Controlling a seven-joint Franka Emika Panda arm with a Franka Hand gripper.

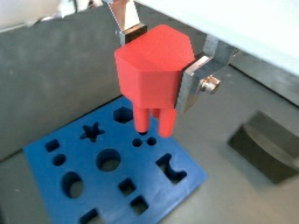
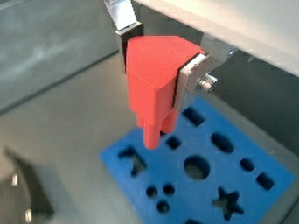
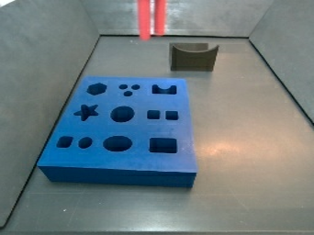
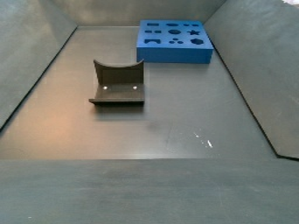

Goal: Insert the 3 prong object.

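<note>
My gripper [image 1: 162, 59] is shut on the red-salmon 3 prong object [image 1: 149, 77], with the silver fingers [image 1: 194, 77] clamping its block from both sides and the prongs pointing down. It shows the same way in both wrist views, gripper [image 2: 158, 61] and piece [image 2: 152, 87]. The piece hangs well above the blue foam block [image 1: 70, 157], with its prong tips seen near the small three-hole cutout [image 1: 146, 140]. In a side view only the prongs [image 3: 150, 18] show at the top edge, high above the blue block [image 3: 123, 161]; the gripper is out of that frame.
The blue block [image 4: 176, 54] has several shaped cutouts: star, hexagon, circles, squares. A dark olive curved block [image 3: 193, 57] stands on the grey floor beyond it and shows in another side view [image 4: 118, 86] and a wrist view [image 1: 271, 144]. Sloped grey walls surround the floor.
</note>
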